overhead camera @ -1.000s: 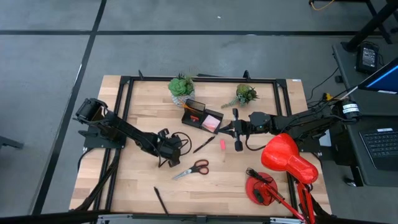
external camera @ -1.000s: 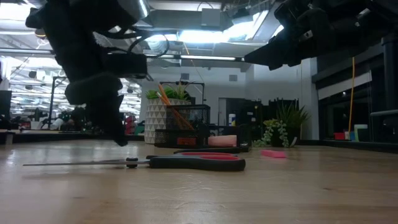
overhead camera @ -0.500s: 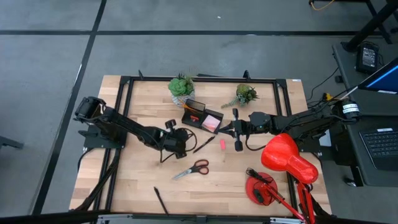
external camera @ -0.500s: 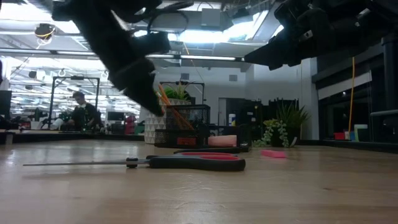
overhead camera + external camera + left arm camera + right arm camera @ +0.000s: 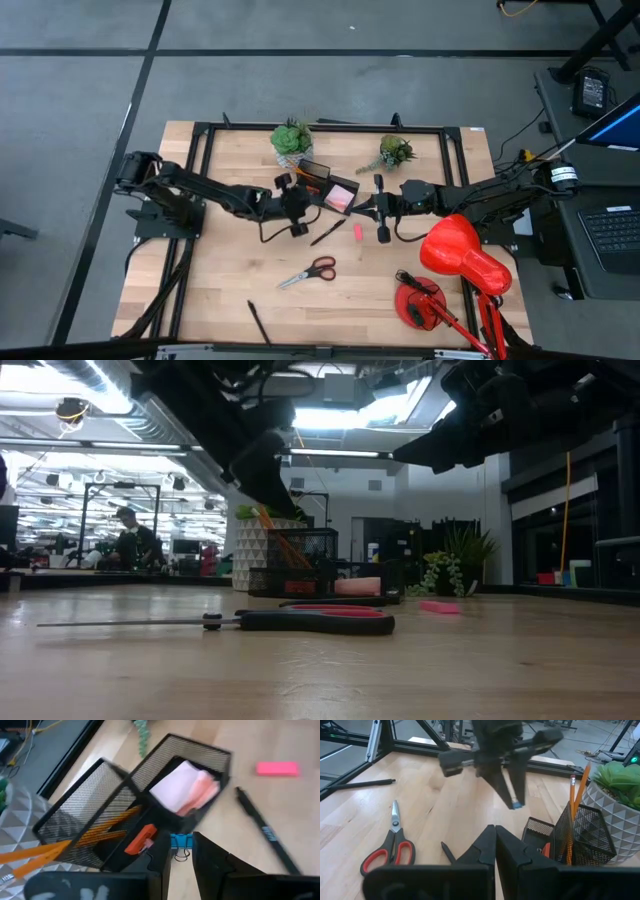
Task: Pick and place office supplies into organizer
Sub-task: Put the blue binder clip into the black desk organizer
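Pinched jaws on my left gripper: in the left wrist view its fingers grip a small blue binder clip, and the right wrist view shows the same blue clip at the fingertips. Left gripper hangs above the table, just beside the organizer on its left side, toward the back-middle of the table. Right gripper sits just right of the organizer, jaws pressed together with nothing between them as I read the right wrist view.

Organizer is black mesh, near the back edge, in front of the white-potted plant. Orange-yellow pencils stand in its taller back compartment; an orange-red eraser lies in a low section beside them. Pink sticky-note pad sits in the low tray on the right side.

On bare wood: a black pen just in front of the organizer, a tiny pink eraser right of that pen, below my right gripper. Red-handled scissors lie well apart toward the front-middle, blades pointing left. Another black pen lies at the front edge, left of centre.

Second small plant near the back edge, right of the organizer. Red desk lamp fills the front right corner.

Low view: scissors nearest, organizer behind them, a person far off in the room.
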Available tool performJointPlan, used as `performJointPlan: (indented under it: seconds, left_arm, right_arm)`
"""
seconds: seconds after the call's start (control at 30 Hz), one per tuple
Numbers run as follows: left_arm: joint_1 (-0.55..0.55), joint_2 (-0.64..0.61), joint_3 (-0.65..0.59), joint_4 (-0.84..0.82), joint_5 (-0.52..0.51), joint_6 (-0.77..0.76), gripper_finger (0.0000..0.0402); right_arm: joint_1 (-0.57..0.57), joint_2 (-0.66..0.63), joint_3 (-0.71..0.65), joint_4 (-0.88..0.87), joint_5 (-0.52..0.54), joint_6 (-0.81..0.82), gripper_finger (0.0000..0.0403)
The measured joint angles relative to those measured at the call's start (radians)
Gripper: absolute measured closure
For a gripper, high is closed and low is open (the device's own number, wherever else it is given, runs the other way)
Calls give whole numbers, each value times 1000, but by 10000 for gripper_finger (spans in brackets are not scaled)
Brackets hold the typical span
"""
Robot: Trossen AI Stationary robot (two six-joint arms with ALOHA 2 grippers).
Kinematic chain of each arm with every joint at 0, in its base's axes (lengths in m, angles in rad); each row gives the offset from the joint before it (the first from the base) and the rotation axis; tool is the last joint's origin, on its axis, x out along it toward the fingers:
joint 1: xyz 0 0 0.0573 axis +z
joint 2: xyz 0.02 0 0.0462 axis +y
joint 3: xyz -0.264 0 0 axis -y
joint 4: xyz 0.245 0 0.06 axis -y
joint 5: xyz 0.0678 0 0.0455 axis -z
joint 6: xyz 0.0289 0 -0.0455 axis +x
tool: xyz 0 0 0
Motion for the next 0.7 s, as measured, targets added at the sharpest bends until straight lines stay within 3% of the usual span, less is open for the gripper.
performJointPlan:
  seconds: [0.27, 0.7]
  left_arm:
    - [88, 3, 0, 21, 44, 18, 340]
    - [183, 170, 1, 142, 65, 54, 340]
  right_arm:
    - [0, 0, 0, -2, 0, 1, 391]
    - [0, 0, 0, -10, 0, 1, 391]
